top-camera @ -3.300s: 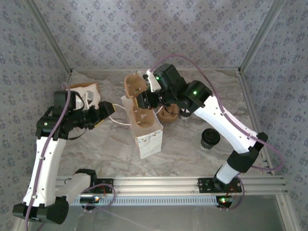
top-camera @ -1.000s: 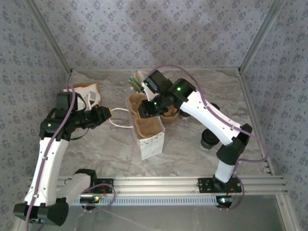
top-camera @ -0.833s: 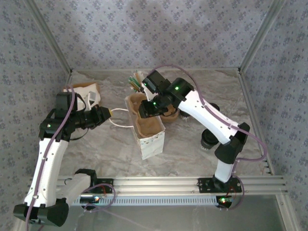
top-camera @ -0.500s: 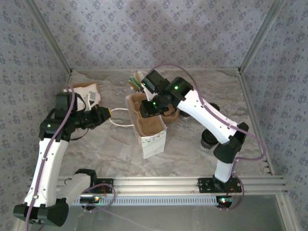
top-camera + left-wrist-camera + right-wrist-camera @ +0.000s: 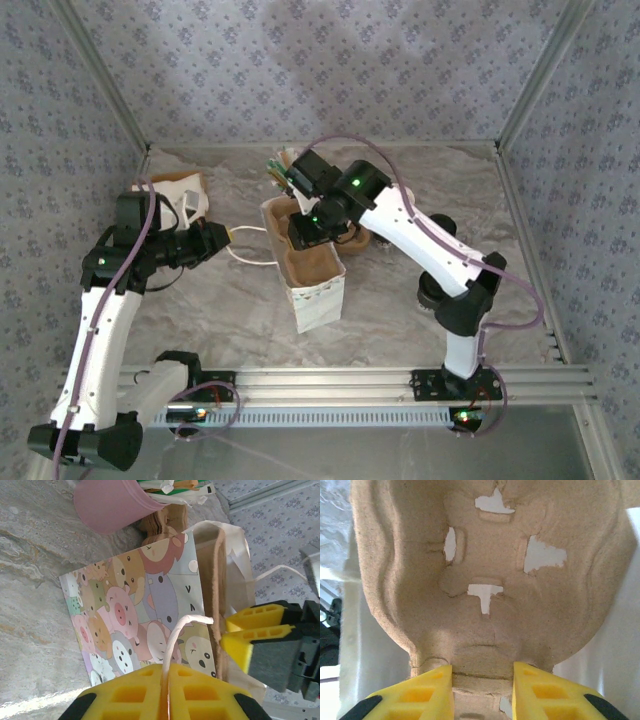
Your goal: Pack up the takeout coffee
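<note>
The left gripper [image 5: 167, 700] is closed tight on the white cord handle [image 5: 172, 640] of the paper bag [image 5: 125, 620], at the bag's left side. The right gripper [image 5: 482, 690] is narrow over the bag's open mouth and clamps the middle of the brown pulp carrier [image 5: 485, 555], which sits inside the bag. The takeout coffee [image 5: 428, 292] stands right of the bag, well apart, partly hidden behind the right arm.

Cartoon-animal print bag [image 5: 140, 625], pink holder [image 5: 112, 505], brown pulp carrier [image 5: 485, 555], black-lidded takeout coffee [image 5: 430, 291]

No lettering can be read (the paper bag [image 5: 145, 610] carries cartoon animal faces).
</note>
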You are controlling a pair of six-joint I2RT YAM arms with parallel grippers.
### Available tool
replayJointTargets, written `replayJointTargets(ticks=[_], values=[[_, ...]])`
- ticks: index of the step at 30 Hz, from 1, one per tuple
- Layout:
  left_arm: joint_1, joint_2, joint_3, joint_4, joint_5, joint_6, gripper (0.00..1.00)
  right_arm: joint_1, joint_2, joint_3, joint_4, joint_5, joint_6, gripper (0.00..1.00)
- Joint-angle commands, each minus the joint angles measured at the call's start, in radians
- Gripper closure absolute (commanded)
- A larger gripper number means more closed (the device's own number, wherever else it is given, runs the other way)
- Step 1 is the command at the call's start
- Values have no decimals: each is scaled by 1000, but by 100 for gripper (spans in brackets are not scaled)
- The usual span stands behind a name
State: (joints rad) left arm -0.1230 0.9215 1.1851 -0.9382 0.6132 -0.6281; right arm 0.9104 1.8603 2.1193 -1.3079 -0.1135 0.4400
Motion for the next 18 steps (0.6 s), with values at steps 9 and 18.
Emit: replayJointTargets(ticks=[9,18], values=[[9,-16,10,12,8,18,89,19,67,97,-115,75,-21,67],[10,-19,9,15,14,16,89,37,111,156,-182,120,-25,67]])
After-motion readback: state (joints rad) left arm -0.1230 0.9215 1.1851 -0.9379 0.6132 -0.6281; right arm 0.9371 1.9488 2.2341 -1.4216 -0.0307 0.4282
